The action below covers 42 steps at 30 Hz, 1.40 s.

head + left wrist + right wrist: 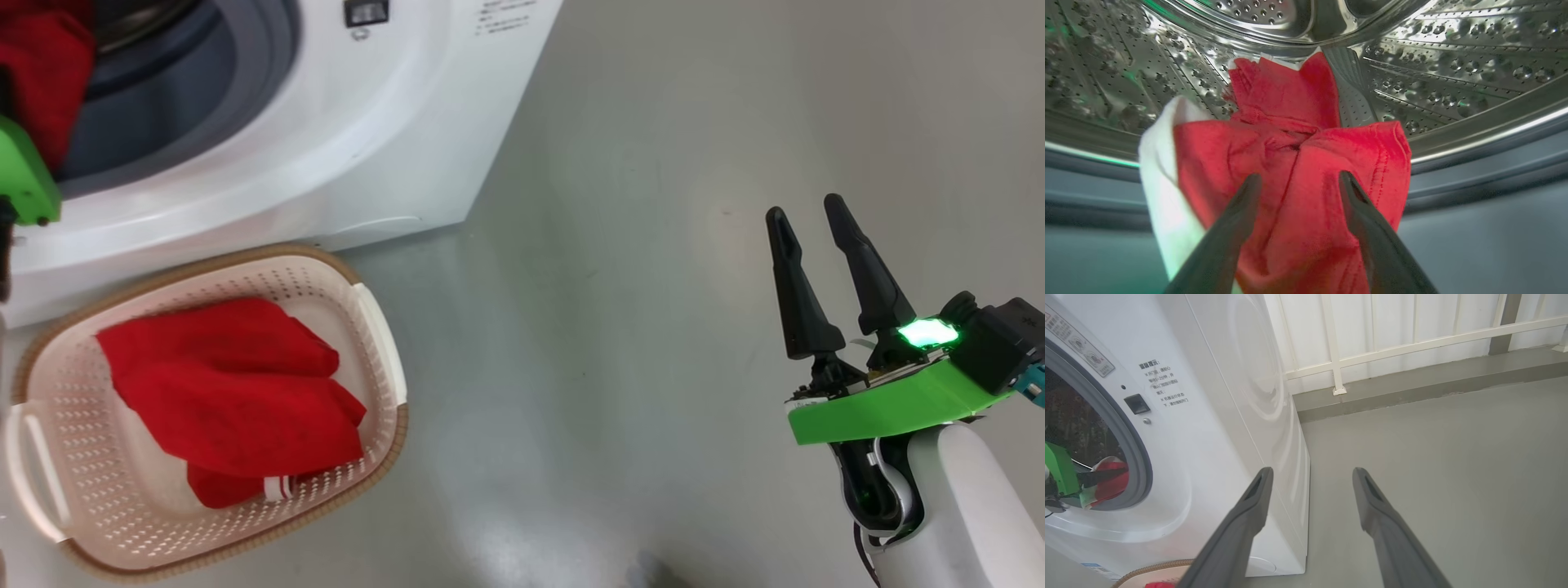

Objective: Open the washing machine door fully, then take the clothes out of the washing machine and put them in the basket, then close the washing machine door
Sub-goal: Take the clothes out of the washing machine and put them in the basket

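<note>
At the drum mouth: the left gripper (pixel 1299 175) points into the washing machine (pixel 367 122), its two dark fingers on either side of a bunched fold of a red garment (pixel 1290 134).
Left grip state: jaws wide apart, nothing pinched. The cloth sits between and behind the fingers.
Garment position: heaped at the front of the steel drum (pixel 1453 53) and spilling over the grey-blue gasket (pixel 163 98). A white band shows along its left edge.
Basket: the basket (pixel 245 255) stands on the floor (pixel 653 327) just before the machine's base; whether it touches cannot be told. Another red piece (pixel 237 392) lies inside it, white trim at its lower end.
Right arm: the right gripper (pixel 803 206) hangs over bare floor, well apart from machine and basket, fingers spread and empty.
Step in hand (judgement): unloading. The door appears to be swung clear, since the opening is uncovered. One piece is in the basket and one is about to be grasped.
Next move calls for: closing the left fingers on the thick fold rather than a thin edge, then lifting up and back over the gasket lip before lowering to the basket.
Outstanding: door closing not yet done.
</note>
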Tool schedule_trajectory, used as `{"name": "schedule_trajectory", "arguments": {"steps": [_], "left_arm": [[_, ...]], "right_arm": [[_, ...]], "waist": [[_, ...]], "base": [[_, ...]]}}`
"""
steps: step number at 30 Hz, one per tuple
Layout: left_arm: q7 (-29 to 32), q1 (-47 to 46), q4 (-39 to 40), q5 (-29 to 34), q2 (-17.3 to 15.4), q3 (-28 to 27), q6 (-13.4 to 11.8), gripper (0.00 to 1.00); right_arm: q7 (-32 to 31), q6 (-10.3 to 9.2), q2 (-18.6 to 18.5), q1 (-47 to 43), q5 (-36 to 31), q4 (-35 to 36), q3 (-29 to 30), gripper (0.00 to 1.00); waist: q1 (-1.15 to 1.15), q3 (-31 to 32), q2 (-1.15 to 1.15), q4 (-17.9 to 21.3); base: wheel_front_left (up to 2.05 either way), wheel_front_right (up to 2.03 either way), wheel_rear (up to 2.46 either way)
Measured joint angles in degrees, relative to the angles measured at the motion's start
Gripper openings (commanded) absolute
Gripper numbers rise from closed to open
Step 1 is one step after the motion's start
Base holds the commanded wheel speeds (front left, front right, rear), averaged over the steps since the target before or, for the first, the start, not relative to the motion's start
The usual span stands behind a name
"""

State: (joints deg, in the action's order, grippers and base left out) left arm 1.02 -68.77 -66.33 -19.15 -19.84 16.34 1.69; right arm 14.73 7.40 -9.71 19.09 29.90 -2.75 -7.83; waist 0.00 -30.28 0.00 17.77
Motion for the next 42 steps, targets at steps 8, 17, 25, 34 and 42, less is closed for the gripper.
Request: {"name": "schedule_trajectory", "arguments": {"steps": [8,17,25,34,42], "left_arm": [[3.6,-2.7,-4.3,0.0,-0.1,0.6,-0.7,1.00],[5.0,-3.6,-6.0,-0.2,0.5,1.3,-0.1,0.00],[2.0,-2.8,-6.7,-0.3,2.0,2.4,0.6,0.00],[-6.9,0.9,-6.3,-0.4,3.9,3.7,2.2,0.00],[-13.2,3.9,-4.8,-0.7,5.4,4.8,3.2,0.00]], "right_arm": [[0.0,0.00,0.5,0.0,0.0,0.0,0.0,1.00],[0.0,0.00,0.8,0.0,-1.0,-0.1,0.2,1.00],[0.0,0.00,0.6,0.0,-1.2,-0.7,-0.1,1.00],[0.0,0.00,-0.6,-0.1,-1.2,-1.7,-0.5,1.00],[0.0,0.00,-2.0,-1.3,-1.2,-1.9,-0.5,1.00]], "waist": [[0.00,-1.4,0.00,1.5],[0.00,-1.3,0.00,1.6],[0.00,0.6,0.00,1.0],[0.00,4.4,0.00,0.3],[0.00,8.1,0.00,-1.7]], "base": [[0.00,0.00,0.00],[0.00,0.00,0.00],[0.00,0.00,0.00],[0.00,0.00,0.00],[0.00,0.00,0.00]]}}
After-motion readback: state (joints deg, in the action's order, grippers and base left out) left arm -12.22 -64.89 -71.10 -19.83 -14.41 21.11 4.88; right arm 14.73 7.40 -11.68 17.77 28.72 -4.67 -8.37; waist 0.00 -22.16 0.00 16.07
